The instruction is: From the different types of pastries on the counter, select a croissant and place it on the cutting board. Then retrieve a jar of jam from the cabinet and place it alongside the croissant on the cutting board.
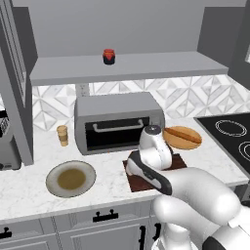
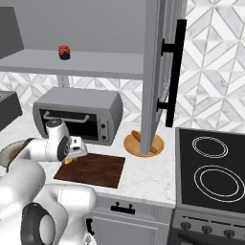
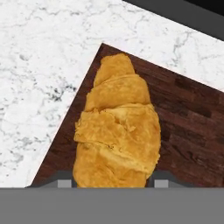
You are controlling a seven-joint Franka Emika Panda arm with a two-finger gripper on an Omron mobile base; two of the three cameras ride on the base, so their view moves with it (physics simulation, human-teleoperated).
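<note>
I am holding my claw (image 3: pixel 112 183) low over a corner of the cutting board (image 3: pixel 183 131), its two tips sitting either side of the croissant (image 3: pixel 117 131), gripping it. The flaky, golden, ridged pastry is lying over dark grained wood beside veined white marble counter (image 3: pixel 39 78). From the right base view a sliver of croissant (image 2: pixel 70 161) is peeking out under my hand at the board's (image 2: pixel 95 170) far-left corner. The base views are also showing the squat red jar of jam (image 1: pixel 109 56) standing on the flat grey cabinet shelf (image 1: pixel 146 66), and the loaf-like pastry (image 1: pixel 183 134) resting on a round tan plate (image 1: pixel 177 142).
</note>
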